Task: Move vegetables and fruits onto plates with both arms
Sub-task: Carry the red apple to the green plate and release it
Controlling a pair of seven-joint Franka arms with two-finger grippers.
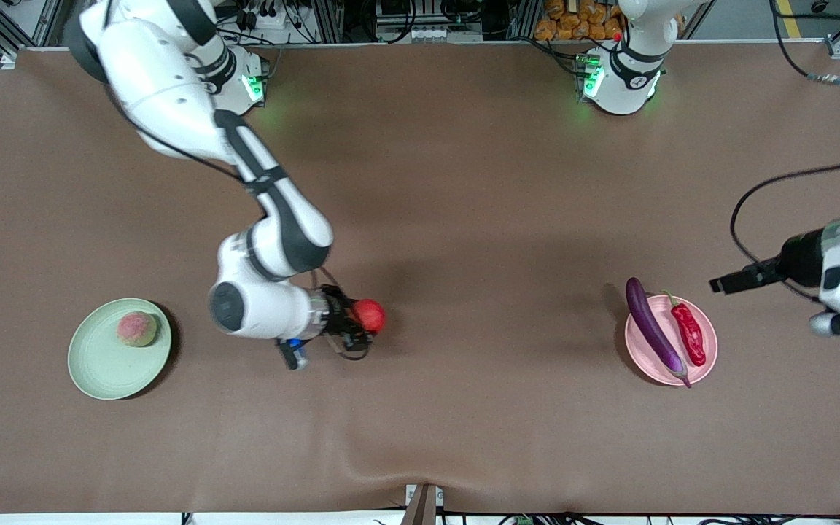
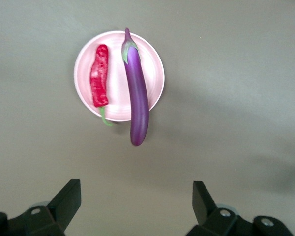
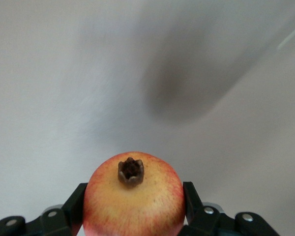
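Eggplant [image 1: 655, 325], chili [image 1: 688, 333] — pink plate [image 1: 708, 343].

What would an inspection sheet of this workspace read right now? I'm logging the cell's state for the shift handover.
Surface: brown table, cloth rippled at the camera edge.
Job's things: peach on green plate; eggplant and chili on pink plate, eggplant overhanging the rim; pomegranate held.
Clutter: nothing seen.
Grippers: right tool shut on pomegranate, mid-table; left tool open, off the pink plate.
Cables: black cable looping at the left arm.
Surroundings: frames and wiring along the robots' edge.
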